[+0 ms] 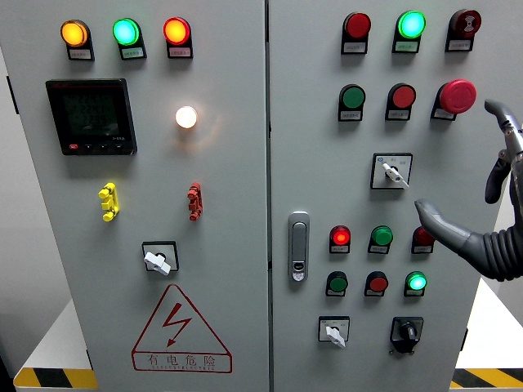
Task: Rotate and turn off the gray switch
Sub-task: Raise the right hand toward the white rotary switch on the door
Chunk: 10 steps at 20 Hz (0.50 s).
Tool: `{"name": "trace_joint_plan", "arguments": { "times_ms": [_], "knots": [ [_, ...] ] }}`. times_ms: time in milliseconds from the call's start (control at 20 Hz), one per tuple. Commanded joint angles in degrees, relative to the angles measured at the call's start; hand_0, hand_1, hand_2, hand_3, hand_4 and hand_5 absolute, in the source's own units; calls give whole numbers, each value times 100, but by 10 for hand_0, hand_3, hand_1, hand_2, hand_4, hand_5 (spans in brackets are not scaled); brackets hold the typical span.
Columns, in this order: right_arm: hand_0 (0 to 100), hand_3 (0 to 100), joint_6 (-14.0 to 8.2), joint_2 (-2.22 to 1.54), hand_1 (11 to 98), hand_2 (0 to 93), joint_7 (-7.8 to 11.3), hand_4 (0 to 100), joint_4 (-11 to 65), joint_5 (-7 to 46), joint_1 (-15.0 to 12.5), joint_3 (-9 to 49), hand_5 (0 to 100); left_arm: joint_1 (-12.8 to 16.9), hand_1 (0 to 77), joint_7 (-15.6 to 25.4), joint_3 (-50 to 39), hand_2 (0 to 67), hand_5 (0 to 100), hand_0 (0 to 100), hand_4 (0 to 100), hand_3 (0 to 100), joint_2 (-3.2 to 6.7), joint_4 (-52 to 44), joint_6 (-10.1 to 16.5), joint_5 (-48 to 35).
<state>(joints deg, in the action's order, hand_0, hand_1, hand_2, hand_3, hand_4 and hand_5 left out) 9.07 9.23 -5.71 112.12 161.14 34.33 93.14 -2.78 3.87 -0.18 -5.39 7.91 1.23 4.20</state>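
Observation:
A grey rotary switch (394, 172) with a white-grey lever sits on a white square plate on the cabinet's right door, its lever pointing down-right. My right hand (462, 175) comes in from the right edge, open with fingers spread and holding nothing. Its thumb (433, 220) points up-left just below and right of that switch, not touching it. The other fingers (496, 175) hang near the right edge. Two similar grey switches show: one low on the right door (333, 332), one on the left door (158, 260). The left hand is out of view.
Red and green push buttons and lit lamps fill the right door, with a red mushroom stop button (458, 95) above my hand and a black knob (406, 331) at the bottom. A door handle (299, 246) is mid-panel. The left door has a meter (91, 116) and a warning triangle (181, 331).

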Motion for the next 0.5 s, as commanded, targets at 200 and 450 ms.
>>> {"name": "trace_joint_plan", "arguments": {
  "times_ms": [200,450],
  "knots": [
    [0,889,-10,0,435,98,0,1000,-67,-4,3,2,972,-3,0,0,0,132,118,0,95,183,3,0,0,-7],
    [0,887,-54,-9,406,202,-44,1000,-260,-13,12,2,975,-3,0,0,0,132,118,0,95,183,3,0,0,2]
  ]
}}
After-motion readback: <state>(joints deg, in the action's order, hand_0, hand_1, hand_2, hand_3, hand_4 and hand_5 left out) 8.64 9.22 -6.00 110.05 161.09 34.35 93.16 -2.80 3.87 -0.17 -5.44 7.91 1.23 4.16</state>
